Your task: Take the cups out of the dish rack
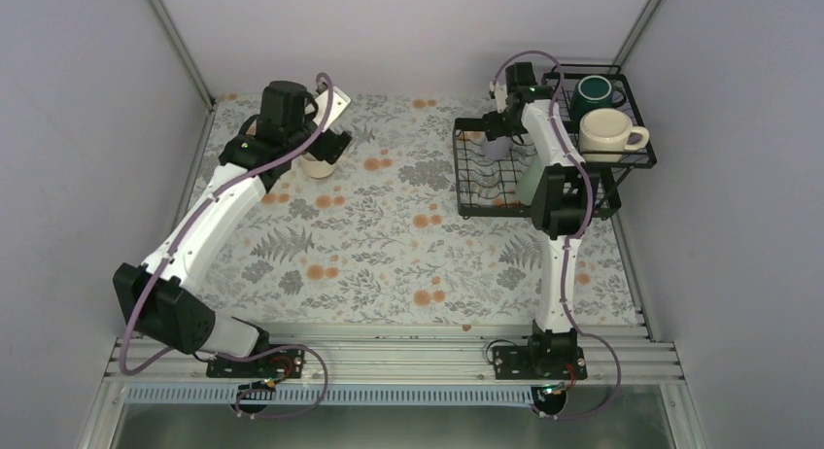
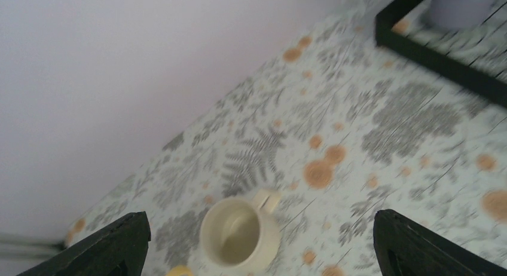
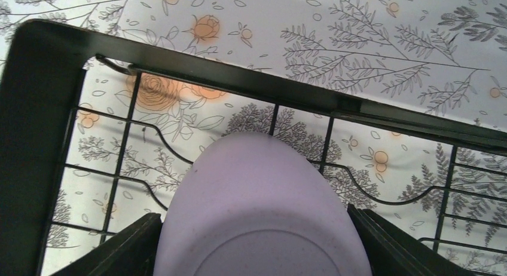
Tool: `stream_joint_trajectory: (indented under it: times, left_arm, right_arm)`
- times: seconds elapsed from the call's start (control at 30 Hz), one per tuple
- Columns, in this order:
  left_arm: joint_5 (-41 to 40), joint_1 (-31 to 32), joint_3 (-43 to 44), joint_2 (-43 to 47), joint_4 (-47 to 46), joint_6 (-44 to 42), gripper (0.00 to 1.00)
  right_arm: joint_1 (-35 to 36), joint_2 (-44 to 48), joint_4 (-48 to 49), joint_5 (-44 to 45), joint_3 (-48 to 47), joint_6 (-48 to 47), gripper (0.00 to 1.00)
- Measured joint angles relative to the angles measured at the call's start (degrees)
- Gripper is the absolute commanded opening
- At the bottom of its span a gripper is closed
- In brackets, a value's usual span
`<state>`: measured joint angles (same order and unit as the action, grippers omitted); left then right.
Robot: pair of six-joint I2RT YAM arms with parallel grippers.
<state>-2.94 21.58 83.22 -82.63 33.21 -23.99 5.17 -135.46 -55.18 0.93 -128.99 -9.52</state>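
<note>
The black wire dish rack (image 1: 457,167) stands at the back right. An upside-down lavender tumbler (image 3: 263,198) sits in its tray, and my right gripper (image 3: 257,228) is shut on it, one finger against each side. The rack frame (image 3: 239,79) runs just beyond the tumbler. A mint-green tumbler (image 1: 530,182) also stands in the tray. A dark green mug (image 1: 593,94) and a cream mug (image 1: 610,133) sit in the raised basket. My left gripper (image 2: 263,228) hangs open above another cream mug (image 2: 239,231), which stands upright on the table. A yellow thing's edge (image 2: 179,270) shows beside it.
The flowered tablecloth (image 1: 389,235) covers the table between the arms. Grey walls close in the back and both sides, and the left gripper is near the back left wall (image 2: 119,79). The rack's corner (image 2: 436,58) shows far right in the left wrist view.
</note>
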Motion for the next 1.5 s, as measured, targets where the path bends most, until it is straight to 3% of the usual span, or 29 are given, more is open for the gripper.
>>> stream_joint_trajectory:
  times: [0.2, 0.37, 0.57, 0.83, 1.2, 1.5]
  left_arm:
    - [11.3, -0.6, -2.4, 3.2, -7.7, 6.2, 1.0]
    - [27.0, -7.1, -1.8, 1.3, -13.1, 11.5, 1.0]
    - [48.5, -11.4, 7.4, -11.1, -18.2, 20.1, 1.0]
    - [70.4, -7.9, 14.5, -24.1, -18.8, 26.3, 1.0]
    - [76.5, -0.7, 26.2, -27.1, -17.2, 26.8, 1.0]
    - [77.1, -1.1, 29.3, -31.2, -13.4, 24.8, 1.0]
  right_arm:
    - [0.0, 2.0, -2.1, -4.4, 0.0, 0.0, 0.39]
    - [0.4, 9.7, -3.8, -12.3, 0.0, 0.3, 0.36]
    - [2.1, 23.5, -3.7, -24.7, -0.7, 1.6, 0.33]
    - [4.3, 29.7, -3.1, -37.6, -0.4, 3.1, 0.35]
    - [6.8, 29.6, -3.1, -43.3, 4.0, 3.7, 0.36]
    - [7.1, 29.7, -3.1, -42.1, 4.8, 3.6, 0.35]
